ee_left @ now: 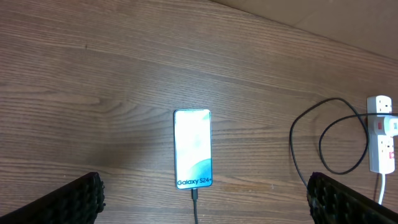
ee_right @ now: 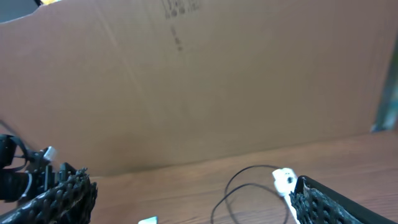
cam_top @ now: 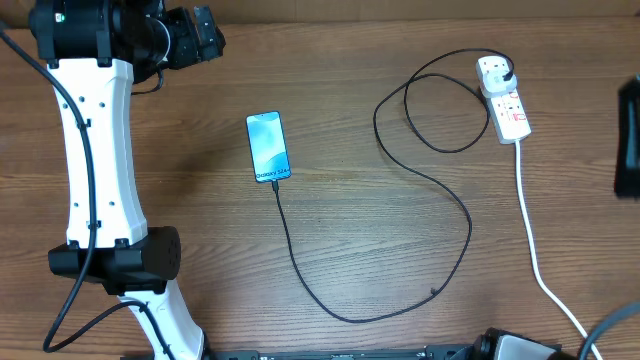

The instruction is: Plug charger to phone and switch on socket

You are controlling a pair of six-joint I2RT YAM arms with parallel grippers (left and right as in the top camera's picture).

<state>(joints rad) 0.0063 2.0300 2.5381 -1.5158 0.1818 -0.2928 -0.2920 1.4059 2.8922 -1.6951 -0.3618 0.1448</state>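
The phone [cam_top: 268, 146] lies flat mid-table, its light-blue screen lit; it also shows in the left wrist view [ee_left: 193, 148]. The charger cable [cam_top: 300, 265] has its black connector [ee_left: 194, 194] sitting at the phone's bottom edge. The cable loops right and up to a white adapter [cam_top: 495, 72] in the socket [cam_top: 510, 112]. My left gripper [ee_left: 204, 202] is open and empty, high above the phone; the overhead view shows it at the top left [cam_top: 205, 38]. My right gripper [ee_right: 193, 196] is open and empty, raised at the right edge [cam_top: 628, 140]. I cannot tell the switch's state.
The socket's thick white cord [cam_top: 532, 240] runs down to the front right edge. A brown cardboard wall [ee_right: 199, 81] stands behind the table. The left arm's white link [cam_top: 100, 170] stands over the left side. Cable loops [cam_top: 430, 110] lie left of the socket.
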